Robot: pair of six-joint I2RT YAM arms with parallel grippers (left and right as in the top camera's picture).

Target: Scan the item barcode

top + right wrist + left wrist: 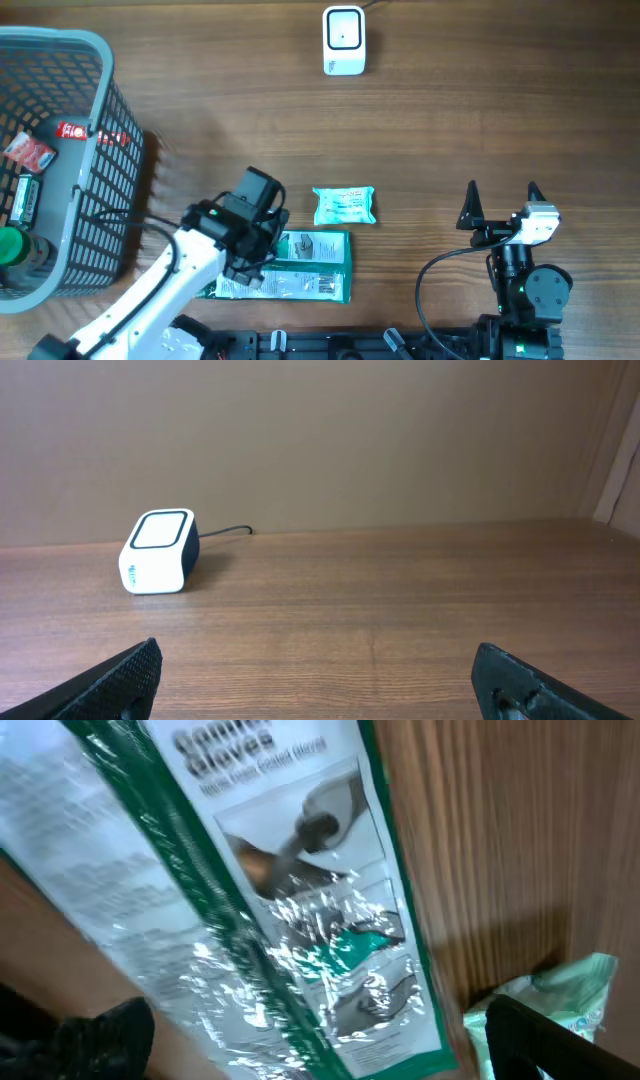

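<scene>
The item, a flat green-and-white gloves package (pixel 305 266) (pixel 300 910), lies on the wooden table in front of the left arm. My left gripper (pixel 258 236) (pixel 318 1045) hovers over its left end, open, its black fingers (pixel 95 1038) wide apart on either side of the shiny wrapper and holding nothing. A barcode can be made out on the package. The white barcode scanner (pixel 343 40) (pixel 158 550) stands at the far middle of the table. My right gripper (pixel 502 207) (pixel 325 685) is open and empty at the near right, facing the scanner.
A small teal packet (pixel 345 205) (pixel 575 990) lies just beyond the gloves package. A grey wire basket (pixel 95 150) holding several items fills the left side. The scanner's cable (pixel 228 531) runs off behind it.
</scene>
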